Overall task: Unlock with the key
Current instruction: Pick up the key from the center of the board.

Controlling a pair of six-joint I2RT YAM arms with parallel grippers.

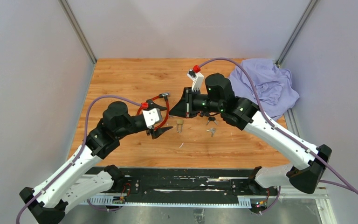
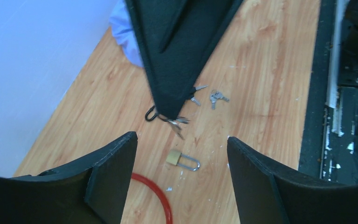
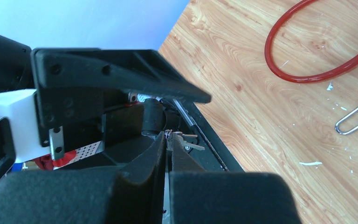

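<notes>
Firmly, right pincer (image 3: 167,140) nips silvery keys (image 3: 185,142) — left pincer (image 2: 182,138) gapes near them.

- Table (image 1: 121,79): a light-brown wooden top with visible grain, filling the middle of the overhead view. Small white flecks and scuffs mark its near half.
- Left wall (image 1: 28,70), back wall (image 1: 182,23) and right wall (image 1: 340,60): plain pale grey panels that enclose the table on three sides.
- Left post (image 1: 77,30) and right post (image 1: 298,29): slim metal profiles where the back wall meets each side wall, running down to the table's far corners.
- Base rail (image 1: 182,184): a black strip along the table's near edge, scratched and chipped white in places.
- Metal ledge (image 1: 168,215): a dull grey surface below the rail, at the bottom of the overhead view.
- Light: even and diffuse, casting soft shadows on the wood.
</notes>
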